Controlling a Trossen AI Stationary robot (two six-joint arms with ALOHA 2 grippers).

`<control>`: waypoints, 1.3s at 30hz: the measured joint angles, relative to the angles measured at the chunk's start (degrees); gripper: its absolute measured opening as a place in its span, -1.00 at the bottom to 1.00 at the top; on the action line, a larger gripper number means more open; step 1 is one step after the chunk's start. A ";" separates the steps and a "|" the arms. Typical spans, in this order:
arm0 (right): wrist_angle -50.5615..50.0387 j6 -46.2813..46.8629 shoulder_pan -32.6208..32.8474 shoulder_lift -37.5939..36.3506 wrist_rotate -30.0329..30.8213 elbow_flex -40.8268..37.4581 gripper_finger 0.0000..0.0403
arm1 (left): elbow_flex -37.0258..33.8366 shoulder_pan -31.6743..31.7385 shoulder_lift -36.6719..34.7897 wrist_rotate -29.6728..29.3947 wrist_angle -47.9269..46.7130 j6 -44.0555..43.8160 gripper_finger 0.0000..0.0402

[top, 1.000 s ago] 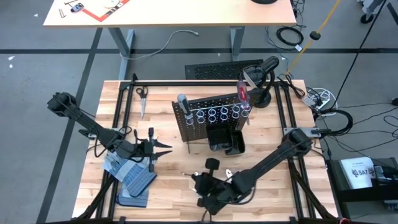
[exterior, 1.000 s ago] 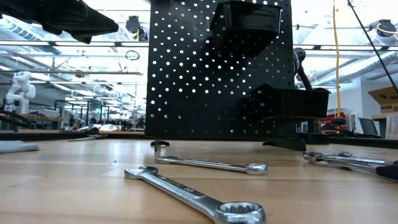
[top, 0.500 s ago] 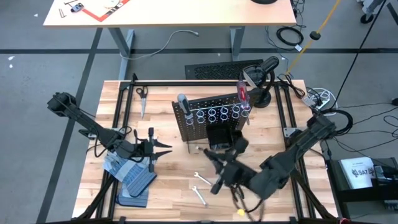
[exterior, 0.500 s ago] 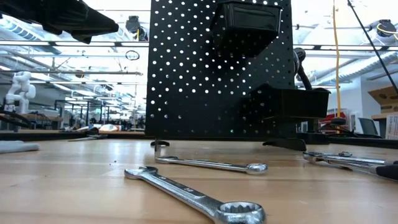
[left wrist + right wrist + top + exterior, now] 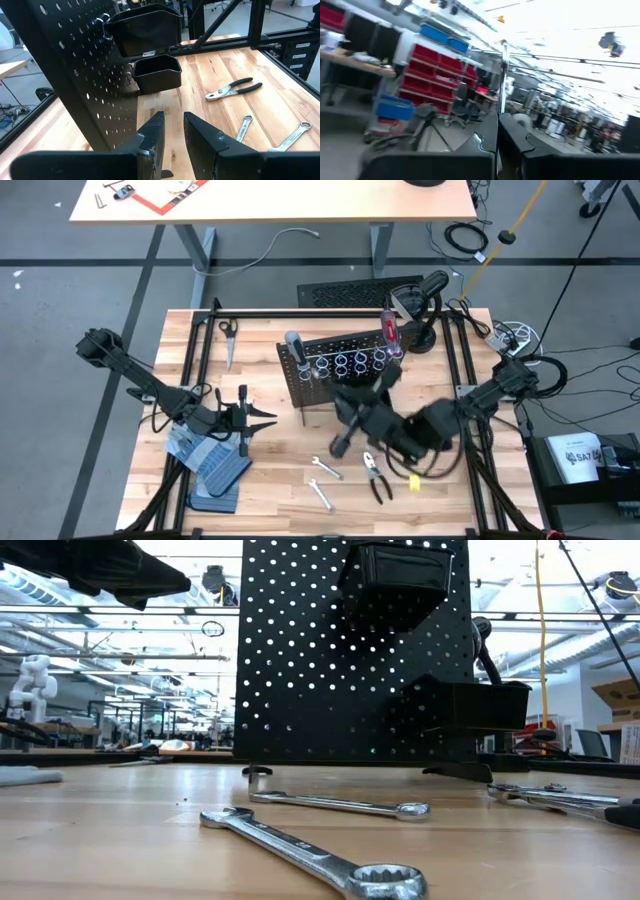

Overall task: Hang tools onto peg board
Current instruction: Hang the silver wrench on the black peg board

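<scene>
Two arms: the left gripper (image 5: 262,418) hovers over the left of the desk (image 5: 270,480), pointed at the peg board; the right gripper (image 5: 342,444) hangs mid-desk, just near of the board.
Left jaws: narrowly parted with nothing between them, so this arm looks parked, not working.
Right jaws: pressed closed, and a shiny metal tool shows in them; its wrist camera looks out level into the room, so the gripper is raised off the desk.
Peg board (image 5: 345,365): stands upright at desk centre, its row of silver rings (image 5: 350,363) facing the near side so that shafts can drop through from above.
Hung tools: the red-handled screwdriver (image 5: 390,332) sits at the board's right end and the grey-handled screwdriver (image 5: 293,345) at its left end, handles up.
Black bins (image 5: 157,72): hang on the board on the near side, mouth upward.
Loose tools: the pliers (image 5: 377,477) and two wrenches (image 5: 322,467) (image 5: 320,495) lie flat on the desk near of the board, well apart from it and within the right arm's reach.
Task state: judged partly done, with both screwdrivers up and the pliers and wrenches not yet hung.
Not for hanging: the blue-grey gloves (image 5: 210,465) lie at near left under the left arm.
</scene>
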 joint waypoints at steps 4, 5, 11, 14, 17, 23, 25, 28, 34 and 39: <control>0.17 3.20 -2.84 0.00 -1.85 0.00 -1.00 | 0.00 0.00 0.02 0.00 0.00 -0.02 -0.59; 0.40 4.15 -3.51 0.00 -1.84 0.00 -1.00 | 0.00 0.00 0.00 0.00 0.00 -0.02 -0.59; 4.87 7.23 -6.71 2.39 -0.26 -0.01 -1.00 | 0.00 0.01 0.01 0.01 0.00 -0.02 -0.59; 12.94 3.36 -6.89 4.29 0.35 -0.09 -1.00 | 0.00 0.00 0.00 0.02 -0.02 -0.02 -0.59; 23.02 -2.14 -6.59 6.25 0.27 -0.04 -1.00 | 0.00 0.02 0.00 0.02 -0.02 -0.07 -0.59; 30.63 -8.83 -4.91 7.65 3.12 -0.04 -1.00 | 0.00 -0.11 0.00 0.04 -0.12 -1.03 -0.59; 31.15 -9.55 -4.06 7.66 4.54 -0.04 -1.00 | 0.00 -0.11 0.01 0.04 -0.21 -1.38 -0.59; 32.77 -9.98 -3.14 7.74 4.79 -0.04 -1.00 | 0.00 -0.11 0.00 0.04 -1.01 -1.48 -0.59; 34.53 -10.59 -3.28 8.03 9.16 -0.62 -1.00 | 0.00 -0.11 0.02 0.04 -1.38 -2.71 -0.59; 36.86 -8.80 -4.45 8.25 9.38 -3.29 -1.00 | 0.00 0.02 0.01 0.04 -1.31 -2.68 -0.59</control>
